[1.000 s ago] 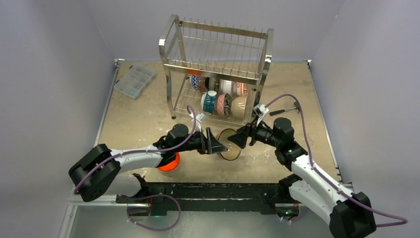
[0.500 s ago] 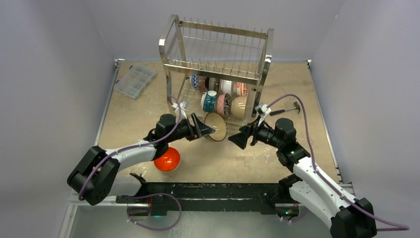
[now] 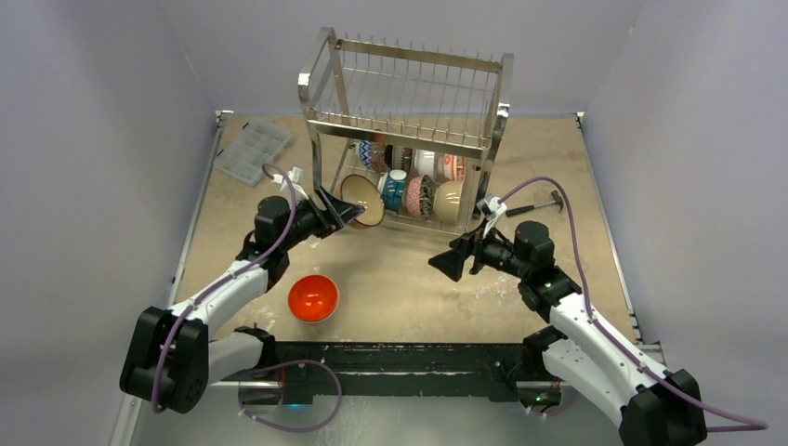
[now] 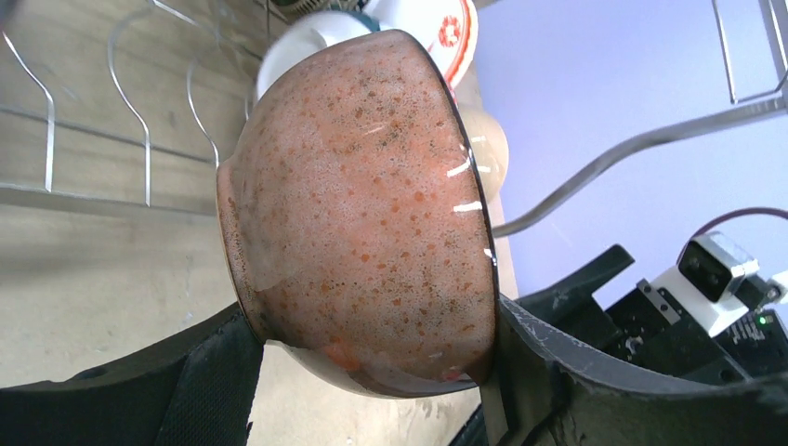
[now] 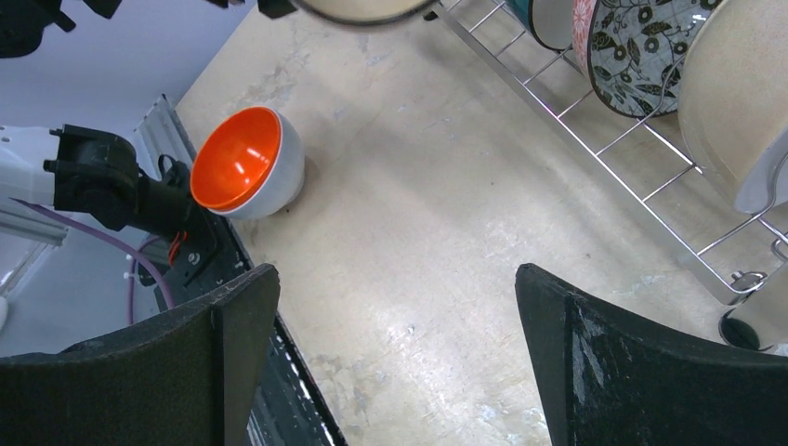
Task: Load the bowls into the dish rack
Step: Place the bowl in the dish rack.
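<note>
My left gripper (image 3: 342, 210) is shut on a speckled brown bowl (image 3: 363, 200), held on its side at the front left of the dish rack's (image 3: 406, 130) lower tier. In the left wrist view the bowl (image 4: 362, 204) fills the frame between my fingers (image 4: 558, 372), with rack prongs behind it. Several bowls (image 3: 420, 193) stand on edge in the lower tier. An orange-red bowl (image 3: 313, 297) sits upright on the table; it also shows in the right wrist view (image 5: 247, 163). My right gripper (image 3: 449, 264) is open and empty, well above the table in front of the rack.
A flat clear plastic compartment box (image 3: 253, 150) lies at the back left. A small hammer (image 3: 536, 205) lies right of the rack. The rack's upper tier holds nothing. The black base rail (image 3: 400, 358) runs along the near edge.
My left gripper carried the brown bowl from the table's middle up and left to the rack's front left corner. My right gripper opened slightly wider and stayed in place. The orange-red bowl is now uncovered.
</note>
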Controlling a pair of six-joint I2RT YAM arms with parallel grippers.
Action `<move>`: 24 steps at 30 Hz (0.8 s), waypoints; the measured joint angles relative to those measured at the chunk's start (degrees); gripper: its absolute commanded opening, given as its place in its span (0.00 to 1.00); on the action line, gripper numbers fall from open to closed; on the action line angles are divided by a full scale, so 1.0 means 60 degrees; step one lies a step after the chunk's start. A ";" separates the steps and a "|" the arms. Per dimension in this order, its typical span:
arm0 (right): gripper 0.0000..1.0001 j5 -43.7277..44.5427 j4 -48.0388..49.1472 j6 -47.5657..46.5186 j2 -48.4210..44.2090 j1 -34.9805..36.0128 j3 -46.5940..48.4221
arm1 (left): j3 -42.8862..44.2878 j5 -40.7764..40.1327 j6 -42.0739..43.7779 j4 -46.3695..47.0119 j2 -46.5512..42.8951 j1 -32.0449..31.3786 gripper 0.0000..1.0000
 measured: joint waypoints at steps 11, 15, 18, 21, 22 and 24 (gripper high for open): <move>0.99 -0.0004 -0.0211 -0.0127 0.0011 0.0000 0.0000 | 0.0761 -0.0823 0.0856 -0.0058 0.0678 0.0262 0.00; 0.99 -0.0004 -0.0215 -0.0149 0.0011 0.0000 0.0000 | 0.0761 -0.1315 0.1111 -0.0058 0.0958 0.0262 0.00; 0.99 -0.0004 -0.0222 -0.0160 0.0011 0.0000 0.0000 | 0.0783 -0.1661 0.1355 -0.0062 0.1209 0.0262 0.00; 0.99 -0.0004 -0.0226 -0.0171 0.0011 0.0000 0.0000 | 0.0889 -0.2069 0.1716 -0.0215 0.1413 0.0226 0.00; 0.99 -0.0004 -0.0229 -0.0171 0.0007 0.0000 0.0000 | 0.0929 -0.2237 0.1840 -0.0280 0.1446 0.0186 0.00; 0.99 -0.0004 -0.0237 -0.0171 0.0004 0.0000 0.0000 | 0.1071 -0.2699 0.2222 -0.0455 0.1501 -0.0044 0.00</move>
